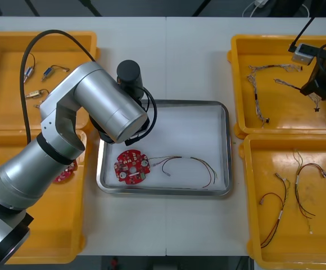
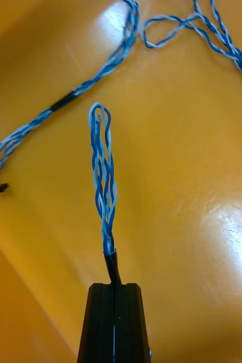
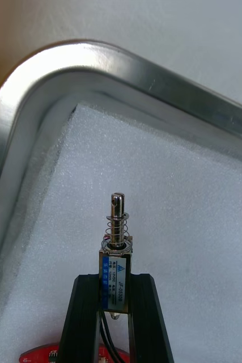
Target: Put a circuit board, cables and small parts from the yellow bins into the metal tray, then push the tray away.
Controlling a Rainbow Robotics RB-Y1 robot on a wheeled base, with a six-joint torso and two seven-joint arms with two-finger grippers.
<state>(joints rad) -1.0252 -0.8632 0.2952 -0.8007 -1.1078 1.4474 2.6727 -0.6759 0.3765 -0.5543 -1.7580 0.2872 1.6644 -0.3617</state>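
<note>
My left gripper (image 3: pixel 118 281) is shut on a small metal part (image 3: pixel 118 255) with a spring and pin. It holds the part upright just above the white foam by a rounded corner of the metal tray (image 3: pixel 58 68). In the front view my left arm (image 1: pixel 95 95) reaches over the left side of the tray (image 1: pixel 163 191). In the tray lie a round red circuit board (image 1: pixel 131 167) and a red and yellow cable (image 1: pixel 191 163). Over the back right yellow bin (image 1: pixel 241 56), my right gripper (image 2: pixel 114 286) is shut on a looped, twisted blue and white cable (image 2: pixel 102 170), lifted off the bin floor.
More blue and white cables (image 1: pixel 258 84) lie in the back right bin. The front right bin (image 1: pixel 253 225) holds red and black cables (image 1: pixel 298 191). The back left bin (image 1: pixel 0 107) has small metal parts (image 1: pixel 53 70), and the front left bin (image 1: pixel 50 236) has another red board (image 1: pixel 64 174).
</note>
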